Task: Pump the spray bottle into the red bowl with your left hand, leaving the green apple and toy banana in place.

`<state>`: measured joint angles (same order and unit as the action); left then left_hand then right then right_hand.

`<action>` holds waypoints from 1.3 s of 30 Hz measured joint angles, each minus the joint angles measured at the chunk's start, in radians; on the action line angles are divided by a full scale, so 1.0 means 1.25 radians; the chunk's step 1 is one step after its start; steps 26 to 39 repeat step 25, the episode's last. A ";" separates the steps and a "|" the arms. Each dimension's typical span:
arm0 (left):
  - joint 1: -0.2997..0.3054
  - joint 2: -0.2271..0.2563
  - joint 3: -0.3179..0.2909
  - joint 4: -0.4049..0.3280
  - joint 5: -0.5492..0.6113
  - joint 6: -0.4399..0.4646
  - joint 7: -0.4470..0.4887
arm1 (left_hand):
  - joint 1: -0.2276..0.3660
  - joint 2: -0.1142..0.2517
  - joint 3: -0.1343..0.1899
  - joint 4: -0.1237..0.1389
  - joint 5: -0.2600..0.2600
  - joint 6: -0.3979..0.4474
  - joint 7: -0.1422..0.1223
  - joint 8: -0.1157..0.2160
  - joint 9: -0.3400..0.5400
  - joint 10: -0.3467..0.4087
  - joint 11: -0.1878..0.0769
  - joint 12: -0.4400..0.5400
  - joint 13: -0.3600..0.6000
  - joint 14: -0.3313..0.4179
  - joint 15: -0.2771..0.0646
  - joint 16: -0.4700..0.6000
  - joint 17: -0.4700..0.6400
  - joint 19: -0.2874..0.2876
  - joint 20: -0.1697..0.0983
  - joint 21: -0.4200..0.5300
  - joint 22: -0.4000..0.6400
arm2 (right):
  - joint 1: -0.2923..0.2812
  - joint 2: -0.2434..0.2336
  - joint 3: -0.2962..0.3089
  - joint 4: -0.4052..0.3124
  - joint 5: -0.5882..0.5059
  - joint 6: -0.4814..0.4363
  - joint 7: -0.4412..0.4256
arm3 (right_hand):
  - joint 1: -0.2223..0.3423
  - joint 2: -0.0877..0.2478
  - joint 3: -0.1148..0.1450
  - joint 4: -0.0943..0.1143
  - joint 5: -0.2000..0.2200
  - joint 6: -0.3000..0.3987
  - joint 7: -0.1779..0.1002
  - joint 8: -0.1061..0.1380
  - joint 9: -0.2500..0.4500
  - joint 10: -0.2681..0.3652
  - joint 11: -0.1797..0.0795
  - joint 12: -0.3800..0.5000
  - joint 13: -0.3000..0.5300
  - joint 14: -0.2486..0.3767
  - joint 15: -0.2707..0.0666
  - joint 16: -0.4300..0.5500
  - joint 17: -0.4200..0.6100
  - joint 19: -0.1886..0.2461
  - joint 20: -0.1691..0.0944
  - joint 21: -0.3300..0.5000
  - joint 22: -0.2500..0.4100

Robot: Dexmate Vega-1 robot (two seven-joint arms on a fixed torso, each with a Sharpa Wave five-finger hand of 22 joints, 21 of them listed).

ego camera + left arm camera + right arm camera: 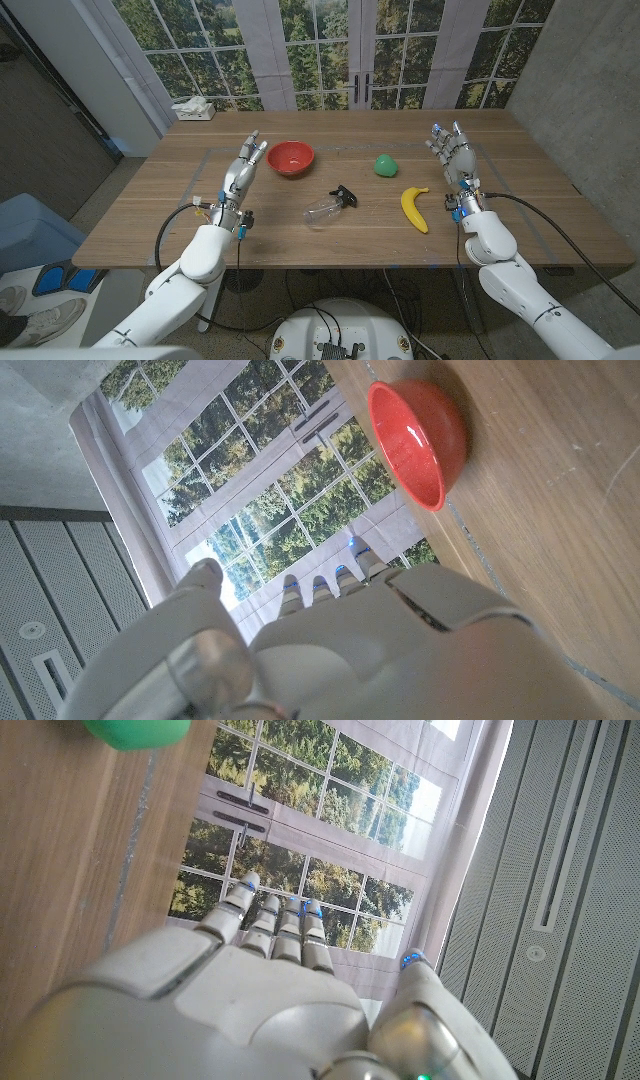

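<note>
The left hand (245,165) stands empty, fingers apart, just beside the round red plastic bowl (291,157). Right of it, the clear plastic spray bottle (330,206) with a black nozzle lies on its side on the wooden table (360,240). Further right sit the green apple (386,165) and the yellow toy banana (414,208). The right hand (452,150) is empty, fingers spread.
</note>
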<state>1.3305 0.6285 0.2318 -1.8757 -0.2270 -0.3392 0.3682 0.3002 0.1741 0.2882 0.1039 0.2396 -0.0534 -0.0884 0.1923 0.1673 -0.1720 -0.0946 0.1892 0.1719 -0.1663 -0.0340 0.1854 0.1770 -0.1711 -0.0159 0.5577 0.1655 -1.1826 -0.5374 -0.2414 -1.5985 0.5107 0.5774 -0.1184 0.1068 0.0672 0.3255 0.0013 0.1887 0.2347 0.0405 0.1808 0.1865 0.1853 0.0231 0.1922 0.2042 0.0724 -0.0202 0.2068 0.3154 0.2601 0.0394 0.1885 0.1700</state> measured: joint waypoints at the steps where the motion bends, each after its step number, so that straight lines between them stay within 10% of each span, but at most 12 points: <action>1: -0.005 -0.004 0.000 0.005 0.000 0.000 0.000 | -0.003 0.003 0.012 0.009 0.005 0.003 0.006 -0.003 0.000 0.000 0.000 0.000 0.000 0.000 0.000 0.003 0.000 0.000 0.000 0.000 0.000 | 0.002 0.000 0.000 0.000 0.001 -0.001 0.000 | 0.000 0.000 0.000 0.000 0.000 -0.003 -0.003 0.000 0.000 0.000 0.000 0.000 0.000 -0.001 -0.001 0.000 -0.002 0.000 0.000 0.000 0.000; 15: -0.072 -0.049 0.007 0.083 -0.109 -0.088 -0.081 | -0.023 -0.005 0.120 0.049 0.041 0.052 0.025 -0.003 0.000 0.036 0.010 0.000 0.000 0.006 0.000 0.003 -0.004 -0.001 -0.010 -0.027 -0.002 | 0.006 0.018 -0.012 0.007 0.039 -0.016 -0.001 | -0.008 0.008 0.003 0.002 0.003 -0.017 0.000 0.000 -0.004 -0.009 -0.009 0.000 0.000 -0.001 -0.010 0.000 -0.011 0.004 -0.042 0.000 0.000; 39: -0.109 -0.079 0.014 0.136 -0.164 -0.132 -0.120 | -0.029 -0.007 0.138 0.048 0.047 0.058 0.031 -0.006 0.000 0.045 0.019 0.000 0.000 0.007 -0.001 0.003 -0.004 0.001 -0.013 -0.039 -0.002 | -0.005 0.030 -0.014 -0.008 0.029 -0.018 -0.033 | -0.019 0.019 0.007 0.007 0.003 -0.017 0.000 0.000 -0.004 -0.009 -0.009 0.000 0.000 -0.001 -0.010 0.000 -0.015 0.007 -0.048 0.000 0.000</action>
